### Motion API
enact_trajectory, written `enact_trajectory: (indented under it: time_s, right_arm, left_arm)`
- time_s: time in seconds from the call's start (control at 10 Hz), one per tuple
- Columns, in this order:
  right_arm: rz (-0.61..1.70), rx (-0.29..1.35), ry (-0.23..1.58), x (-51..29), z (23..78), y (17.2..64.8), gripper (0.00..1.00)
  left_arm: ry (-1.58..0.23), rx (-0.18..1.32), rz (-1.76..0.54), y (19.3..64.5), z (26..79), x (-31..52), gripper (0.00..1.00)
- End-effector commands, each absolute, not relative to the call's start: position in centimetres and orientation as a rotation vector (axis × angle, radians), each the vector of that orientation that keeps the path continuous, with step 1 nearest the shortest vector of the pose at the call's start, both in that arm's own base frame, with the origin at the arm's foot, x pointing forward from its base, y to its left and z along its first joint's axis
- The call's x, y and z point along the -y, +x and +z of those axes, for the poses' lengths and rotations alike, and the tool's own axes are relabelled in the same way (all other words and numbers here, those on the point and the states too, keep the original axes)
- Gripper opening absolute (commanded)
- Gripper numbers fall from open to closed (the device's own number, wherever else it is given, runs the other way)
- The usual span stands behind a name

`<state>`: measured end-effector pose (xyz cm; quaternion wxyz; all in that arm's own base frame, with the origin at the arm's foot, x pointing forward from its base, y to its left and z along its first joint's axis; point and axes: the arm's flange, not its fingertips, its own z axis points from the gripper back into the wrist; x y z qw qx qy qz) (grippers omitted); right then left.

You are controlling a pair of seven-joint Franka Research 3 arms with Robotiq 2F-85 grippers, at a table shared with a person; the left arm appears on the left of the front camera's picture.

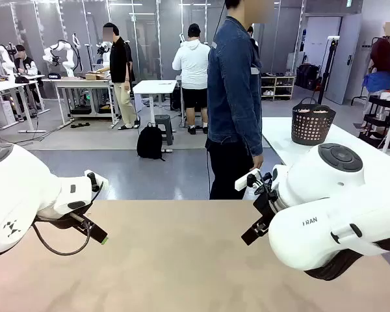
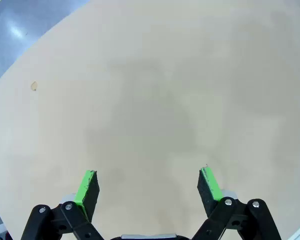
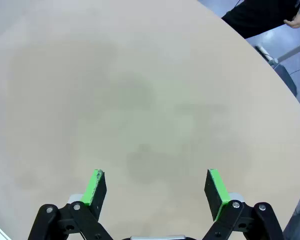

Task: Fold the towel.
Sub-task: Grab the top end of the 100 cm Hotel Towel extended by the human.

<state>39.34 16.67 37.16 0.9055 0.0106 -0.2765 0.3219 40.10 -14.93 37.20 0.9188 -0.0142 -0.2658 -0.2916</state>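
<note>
The towel is out of view. My left gripper hangs open over the bare tan tabletop, nothing between its green pads. In the front view it sits at the left, low over the table. My right gripper is open too, above bare tabletop near the far rounded edge. The front view has it at the right, pointing down toward the table.
A person in a denim jacket stands at the table's far edge, one hand hanging down. A dark basket with something pale inside stands on a white table at the back right. A small mark lies on the tabletop.
</note>
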Motion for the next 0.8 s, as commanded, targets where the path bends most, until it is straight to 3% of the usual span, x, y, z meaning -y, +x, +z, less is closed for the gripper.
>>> enact_trajectory:
  time_s: [0.0, 0.7]
  right_arm:
    - [0.665, 0.571, 0.022, -16.67, 37.16, 39.34, 1.0]
    - [0.665, 0.571, 0.022, -16.67, 37.16, 39.34, 1.0]
  left_arm:
    - [-0.029, 0.547, -0.6, 40.1, 37.21, 14.95, 1.0]
    - [-0.029, 0.547, -0.6, 40.1, 37.21, 14.95, 1.0]
